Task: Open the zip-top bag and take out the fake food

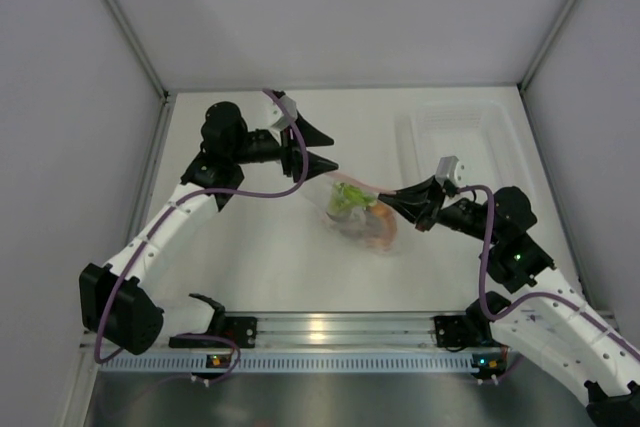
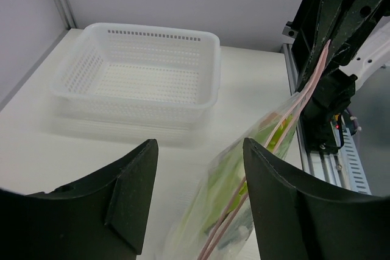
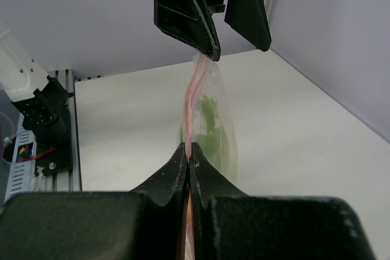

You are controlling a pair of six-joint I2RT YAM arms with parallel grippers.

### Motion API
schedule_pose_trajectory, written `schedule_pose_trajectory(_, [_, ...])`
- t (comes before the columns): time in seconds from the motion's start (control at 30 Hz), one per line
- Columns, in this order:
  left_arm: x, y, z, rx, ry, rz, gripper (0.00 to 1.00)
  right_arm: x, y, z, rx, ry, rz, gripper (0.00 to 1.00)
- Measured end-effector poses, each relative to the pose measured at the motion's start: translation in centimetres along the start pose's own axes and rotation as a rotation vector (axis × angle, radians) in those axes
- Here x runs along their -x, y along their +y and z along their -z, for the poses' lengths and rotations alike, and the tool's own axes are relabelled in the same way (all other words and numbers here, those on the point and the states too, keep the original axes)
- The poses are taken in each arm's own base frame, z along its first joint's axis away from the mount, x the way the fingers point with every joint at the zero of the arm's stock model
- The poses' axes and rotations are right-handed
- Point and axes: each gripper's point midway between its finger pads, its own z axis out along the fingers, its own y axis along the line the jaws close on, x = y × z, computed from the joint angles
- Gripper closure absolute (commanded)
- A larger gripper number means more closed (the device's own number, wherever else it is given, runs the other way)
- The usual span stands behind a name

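The zip-top bag (image 1: 358, 213) is a clear pouch that hangs by its pink zip strip (image 1: 368, 185) over the table's middle. Green fake food (image 1: 347, 197) and an orange piece (image 1: 381, 230) show inside it. My right gripper (image 1: 408, 197) is shut on the strip's right end, as the right wrist view (image 3: 189, 149) shows. My left gripper (image 1: 328, 151) is open at the strip's left end. In the left wrist view the bag (image 2: 244, 181) lies between its spread fingers (image 2: 135, 190). I cannot tell whether they touch it. The fish is hidden.
A white perforated basket (image 2: 146, 83) stands at the back right of the table (image 1: 455, 137). The enclosure walls close in on both sides. The arm bases and rail (image 1: 330, 332) run along the near edge.
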Motion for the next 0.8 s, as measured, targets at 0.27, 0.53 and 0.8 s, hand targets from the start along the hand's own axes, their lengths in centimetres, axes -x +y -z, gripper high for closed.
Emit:
schedule_pose_trajectory(0.27, [-0.64,-0.45,0.08,-0.023,0.020,0.012,0.40,-0.18,-0.17,-0.12,-0.005,0.005,-0.003,1.00])
schedule_pose_trajectory(0.53, [-0.52,-0.06,0.04,0.002,0.022,0.011,0.40,-0.63,-0.53,-0.36,-0.016,0.017,-0.012,1.00])
schedule_pose_trajectory(0.8, [-0.25,-0.48,-0.20,-0.009,0.020,0.007,0.46,-0.63,-0.89,-0.38,-0.035,0.016,-0.011,1.00])
